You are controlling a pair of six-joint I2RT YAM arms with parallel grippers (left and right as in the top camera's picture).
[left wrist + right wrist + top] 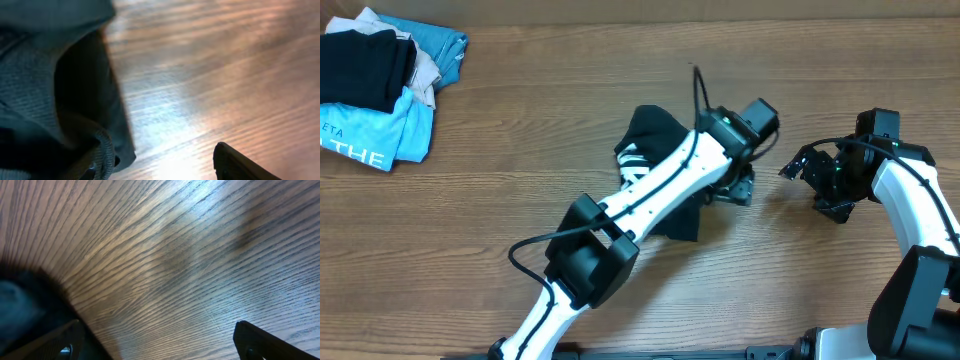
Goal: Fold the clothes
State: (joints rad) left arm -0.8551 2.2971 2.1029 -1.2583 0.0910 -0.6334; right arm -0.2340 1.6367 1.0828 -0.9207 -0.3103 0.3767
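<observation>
Item: the shirt (655,135), dark navy-teal, lying in a wrinkled heap near the middle of the table (520,150), with white lettering (633,160) showing at its 8 o'clock side.
Shirt condition: bunched and uneven, with no clean rectangle or flat panel visible from overhead.
My left gripper (738,185): at the heap's 4 o'clock edge, my left arm lying across the cloth. In the left wrist view the jaws stand apart with bare wood between them. A ribbed hem sits at the 9 o'clock side of the gap and does not look pinched.
My right gripper (798,165): out at 3 o'clock from the heap and clear of it, jaws spread wide over bare wood, holding nothing.
Dark blur at 8 o'clock in the right wrist view: cannot tell whether it is cloth or arm.
Also present: a pile of other clothes (380,80) at the table's 10 o'clock corner, well apart and not part of this job.
Step in hand: as I judge it, between grasps partway through a fold, with neither gripper gripping the shirt.
Progress: well short of done, since the heap first needs flattening.
Next move calls for: picking one clear edge or corner, closing on a single layer only, and bringing my right gripper in to take the opposite side.
</observation>
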